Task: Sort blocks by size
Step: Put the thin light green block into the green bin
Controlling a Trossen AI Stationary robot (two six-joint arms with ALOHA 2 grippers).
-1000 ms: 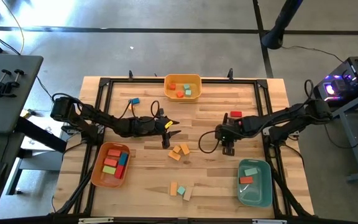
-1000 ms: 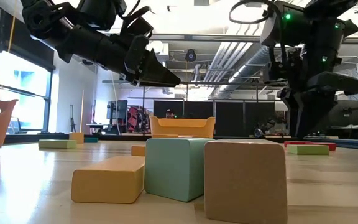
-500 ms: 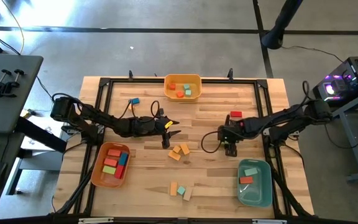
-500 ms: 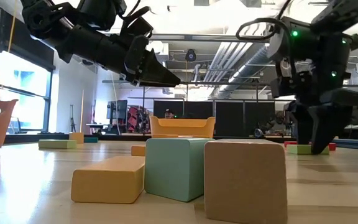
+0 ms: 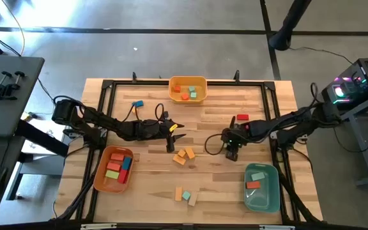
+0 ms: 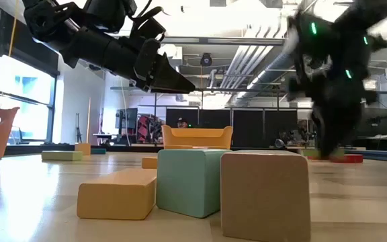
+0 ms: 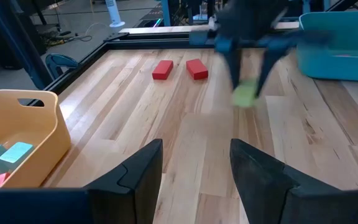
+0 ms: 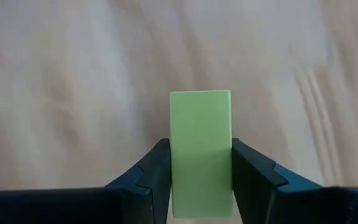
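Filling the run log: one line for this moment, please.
right gripper: shut on green block | left gripper: open, empty, hovering mid-table | teal bin: two blocks inside

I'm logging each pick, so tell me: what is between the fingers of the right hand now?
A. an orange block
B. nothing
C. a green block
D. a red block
C: the right wrist view shows the green block gripped on both sides by the right hand, with bare wooden table behind it.
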